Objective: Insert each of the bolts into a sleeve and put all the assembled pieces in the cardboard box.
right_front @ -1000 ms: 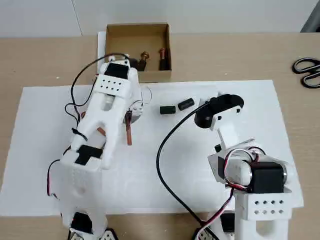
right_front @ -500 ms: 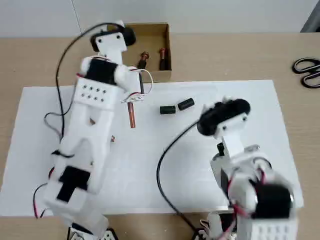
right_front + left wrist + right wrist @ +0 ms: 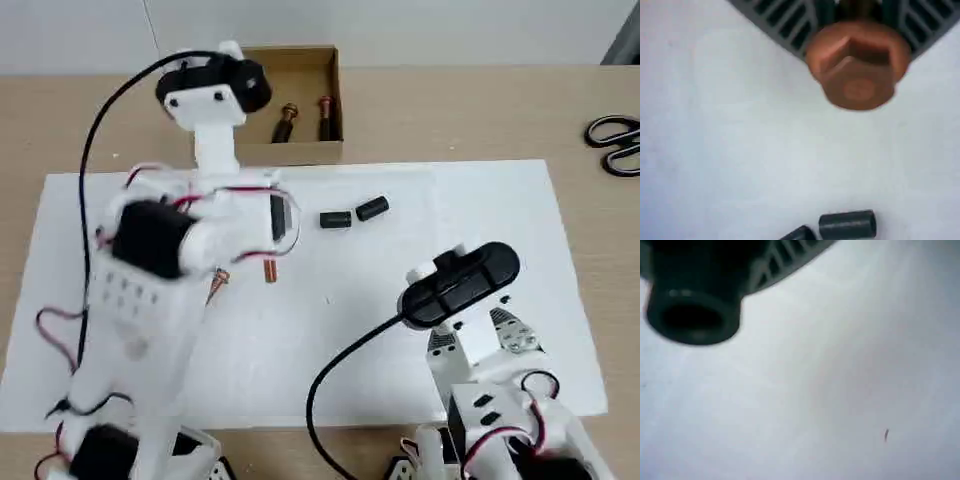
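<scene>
Left gripper (image 3: pixel 858 11) clamped on one copper bolt (image 3: pixel 858 70), shank between the ribbed pads (image 3: pixel 782 20), hex head out toward the wrist camera, held over the white paper (image 3: pixel 330 350) left of its middle. Right gripper (image 3: pixel 715 262) pinching one black sleeve (image 3: pixel 692 315), open bore toward its own camera, above bare paper. Just beside the left arm, toward the paper's left edge, one small copper bit (image 3: pixel 218 279), mostly hidden, kind not clear. Farther out, near the paper's far edge and about midway along it, two loose sleeves (image 3: pixel 336 219) (image 3: pixel 372 208), lying on their sides, close together but apart; same pair in the left wrist view, beyond the bolt head (image 3: pixel 847 225) (image 3: pixel 800 234). One cardboard box (image 3: pixel 275 58) on the desk (image 3: pixel 470 110), against the paper's far edge, left of middle, open on top. Inside it, along the right wall, two assembled pieces (image 3: pixel 285 122) (image 3: pixel 325 117), each a copper bolt in a dark sleeve, side by side. One pair of scissors (image 3: pixel 615 143) at the desk's right edge, well apart from everything else.
</scene>
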Robot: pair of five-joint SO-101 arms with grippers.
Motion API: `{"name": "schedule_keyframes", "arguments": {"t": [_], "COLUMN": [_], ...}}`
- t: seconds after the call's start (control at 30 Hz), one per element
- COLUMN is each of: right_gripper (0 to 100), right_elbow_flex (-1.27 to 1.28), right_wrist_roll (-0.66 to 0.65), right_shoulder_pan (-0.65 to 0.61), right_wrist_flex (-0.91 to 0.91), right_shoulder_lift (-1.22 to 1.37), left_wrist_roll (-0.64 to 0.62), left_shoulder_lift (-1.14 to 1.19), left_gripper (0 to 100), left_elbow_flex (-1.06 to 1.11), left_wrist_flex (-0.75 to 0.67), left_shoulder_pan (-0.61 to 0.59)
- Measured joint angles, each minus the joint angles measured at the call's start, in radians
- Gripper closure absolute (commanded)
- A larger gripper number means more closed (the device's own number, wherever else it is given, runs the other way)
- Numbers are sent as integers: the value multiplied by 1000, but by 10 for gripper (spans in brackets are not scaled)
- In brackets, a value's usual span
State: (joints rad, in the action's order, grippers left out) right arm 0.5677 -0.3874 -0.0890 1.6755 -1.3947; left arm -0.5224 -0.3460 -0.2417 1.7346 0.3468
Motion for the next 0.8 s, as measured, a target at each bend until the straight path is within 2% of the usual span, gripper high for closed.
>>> {"name": "schedule_keyframes", "arguments": {"t": [0.13,0.2,0.47,0.6,0.8], "right_gripper": [995,995,995,995,995], "right_elbow_flex": [54,86,290,407,462], "right_wrist_roll": [94,143,328,356,367], "right_shoulder_pan": [2,-38,-377,-489,-514], "right_wrist_flex": [-95,-143,-296,-328,-361], "right_shoulder_lift": [5,-29,-242,-379,-411], "left_wrist_roll": [0,0,0,0,0], "left_shoulder_lift": [-124,-183,-364,-416,-486], "left_gripper": [994,994,994,994,994], "left_elbow_flex": [6,6,6,6,34], "left_wrist_flex": [0,0,0,0,-15], "left_shoulder_pan": [0,0,-6,-80,-161]}}
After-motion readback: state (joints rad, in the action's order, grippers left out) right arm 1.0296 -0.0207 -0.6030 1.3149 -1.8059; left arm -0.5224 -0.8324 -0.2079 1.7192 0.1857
